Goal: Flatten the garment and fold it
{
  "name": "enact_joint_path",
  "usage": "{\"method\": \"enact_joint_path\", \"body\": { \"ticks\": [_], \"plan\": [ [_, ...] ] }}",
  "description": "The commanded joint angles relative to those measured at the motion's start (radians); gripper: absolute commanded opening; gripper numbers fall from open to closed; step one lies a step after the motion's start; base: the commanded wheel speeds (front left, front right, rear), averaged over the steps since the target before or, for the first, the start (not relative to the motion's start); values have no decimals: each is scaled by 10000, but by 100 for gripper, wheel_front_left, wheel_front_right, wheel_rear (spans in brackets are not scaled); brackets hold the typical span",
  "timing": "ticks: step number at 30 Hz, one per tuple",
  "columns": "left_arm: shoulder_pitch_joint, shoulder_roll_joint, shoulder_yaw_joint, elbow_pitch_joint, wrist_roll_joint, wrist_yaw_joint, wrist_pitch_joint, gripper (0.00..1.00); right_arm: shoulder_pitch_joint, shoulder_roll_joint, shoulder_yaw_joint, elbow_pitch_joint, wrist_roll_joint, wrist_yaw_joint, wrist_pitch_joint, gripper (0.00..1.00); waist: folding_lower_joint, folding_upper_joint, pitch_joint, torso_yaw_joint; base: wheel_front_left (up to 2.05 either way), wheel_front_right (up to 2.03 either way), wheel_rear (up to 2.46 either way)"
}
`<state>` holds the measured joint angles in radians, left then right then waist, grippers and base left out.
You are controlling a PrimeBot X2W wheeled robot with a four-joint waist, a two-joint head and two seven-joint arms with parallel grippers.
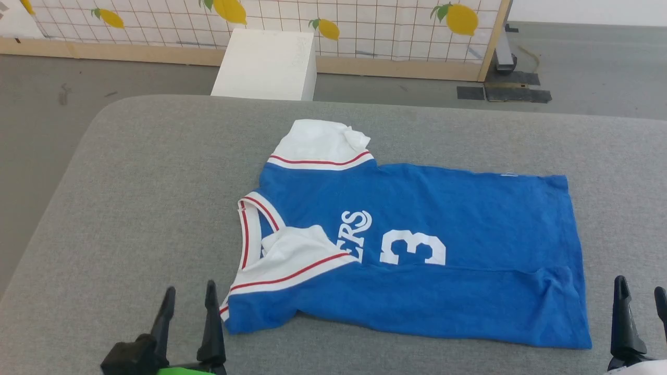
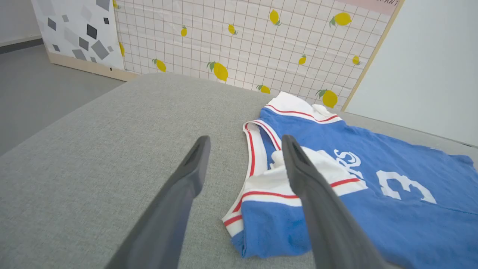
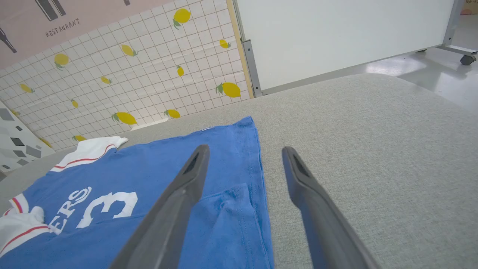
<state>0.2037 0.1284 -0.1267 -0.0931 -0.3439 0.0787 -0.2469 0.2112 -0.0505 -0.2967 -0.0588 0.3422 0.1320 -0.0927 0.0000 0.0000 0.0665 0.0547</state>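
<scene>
Jaws on left gripper [image 1: 189, 287] and right gripper [image 1: 640, 285] stand wide, empty. We judge garment [image 1: 458, 208] part-folded; next, grip its 12 o'clock edge.

Grey woven-fabric table with rounded corners [image 1: 156, 182], white square box [image 1: 266, 62] just beyond its far edge, grey floor [image 1: 47, 99] around it, wood-framed white grid panel printed with yellow lemons [image 1: 391, 31] behind the box, plain white board on castors [image 3: 336, 37] past the table's far right corner.
</scene>
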Motion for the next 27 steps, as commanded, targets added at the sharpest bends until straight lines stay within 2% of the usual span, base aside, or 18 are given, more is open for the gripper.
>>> {"method": "enact_joint_path", "body": {
  "ticks": [1, 7, 9, 10, 19, 20, 22, 23, 24, 27],
  "plan": [
    [1, 114, -23, 132, -26, -95, 213, 100, -53, 2, -15, 13, -65, -13, 39, 100, 0, 0, 41, 18, 0, 0, 0],
    [-645, 746, -291, 529, 19, -307, 1947, 100, -131, 2, 81, -43, 64, -13, 239, 100, 0, 0, 328, 4, 0, 0, 0],
    [-841, 958, -506, 737, -16, -471, 2779, 100, -153, 2, 115, -61, 83, -13, 282, 100, 0, 0, 431, -25, 0, 0, 0],
    [-1139, 1133, -671, 1033, -193, -623, 3773, 100, -207, 2, 171, -90, 124, -13, 330, 100, 0, 0, 571, -104, 0, 0, 0],
    [-1611, 1053, -705, 1780, -742, -585, 4998, 100, -317, 3, 251, -62, 198, -13, 381, 100, 0, 0, 920, -471, 0, 0, 0],
    [-1684, 966, -762, 2222, -997, -571, 5531, 100, -342, 3, 290, -40, 210, -13, 393, 100, 0, 0, 968, -583, 0, 0, 0],
    [-1714, 927, -751, 2459, -1148, -495, 5881, 100, -350, 3, 293, -44, 210, -13, 405, 100, 0, 0, 991, -646, 0, 0, 0],
    [-1741, 903, -734, 2531, -1219, -475, 5976, 60, -355, 3, 279, -54, 213, -13, 410, 100, 0, 0, 1004, -664, 0, 0, 0],
    [-1797, 850, -662, 2575, -1307, -439, 5945, 1, -361, 3, 258, -70, 214, -13, 416, 100, 0, 0, 1023, -679, 0, 0, 0],
    [-1882, 767, -593, 2625, -1467, -476, 5836, 0, -377, 3, 208, -120, 204, -13, 453, 100, 0, 0, 1060, -692, 0, 0, 0]
  ]
}}
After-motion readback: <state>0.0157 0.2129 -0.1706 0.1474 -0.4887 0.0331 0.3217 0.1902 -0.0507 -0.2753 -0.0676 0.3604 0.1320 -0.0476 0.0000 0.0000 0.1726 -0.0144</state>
